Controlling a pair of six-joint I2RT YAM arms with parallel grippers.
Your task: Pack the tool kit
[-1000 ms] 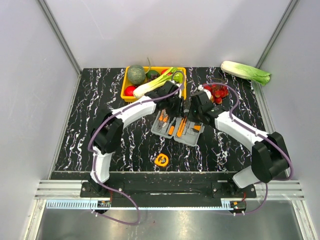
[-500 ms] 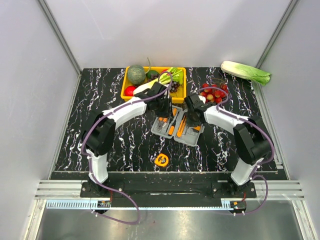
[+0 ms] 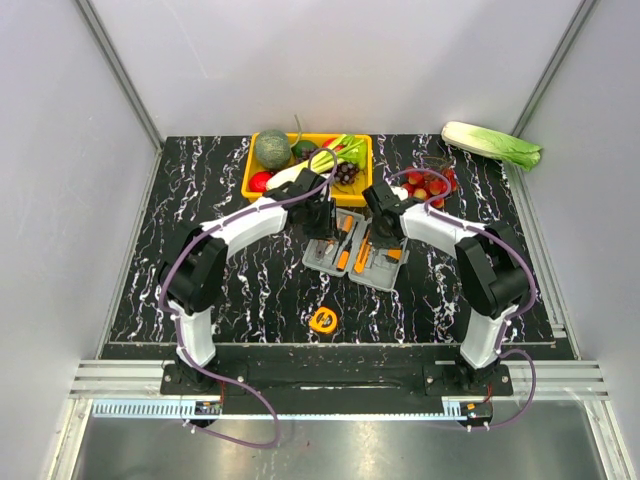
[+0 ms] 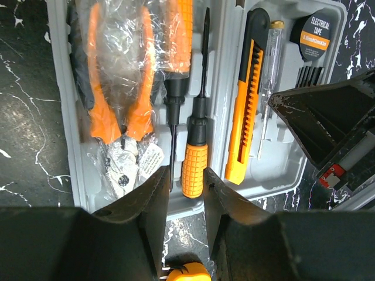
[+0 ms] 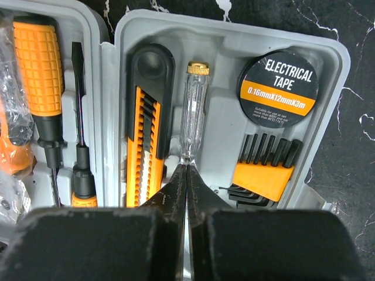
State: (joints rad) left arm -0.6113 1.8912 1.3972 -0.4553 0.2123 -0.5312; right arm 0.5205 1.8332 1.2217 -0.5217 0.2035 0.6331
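top view: the open grey tool kit [image 5: 229, 32] lies near the middle of the black marbled counter [image 3: 200, 200], just in front of the yellow tray of vegetables [image 3: 254, 185]. both arms reach over the kit's far edge. the yellow tape measure [image 3: 323, 320] sits apart on the counter, nearer the arm bases.

left wrist view: the left hand [image 4: 185, 193] is partly open above the case half that holds the plastic-wrapped orange pliers [image 4: 117, 88]. its fingers straddle the butt of an orange-handled screwdriver [image 4: 194, 167] lying in its slot. whether they touch the handle cannot be told.

right wrist view: the right hand [image 5: 186, 175] is fully closed, fingertips pressed together at the near end of the clear tester screwdriver [image 5: 193, 111]. whether they pinch its thin tip cannot be told. beside the tester lie an orange utility knife [image 5: 146, 146], a roll of electrical tape [image 5: 278, 88] and a set of hex keys [image 5: 263, 167].
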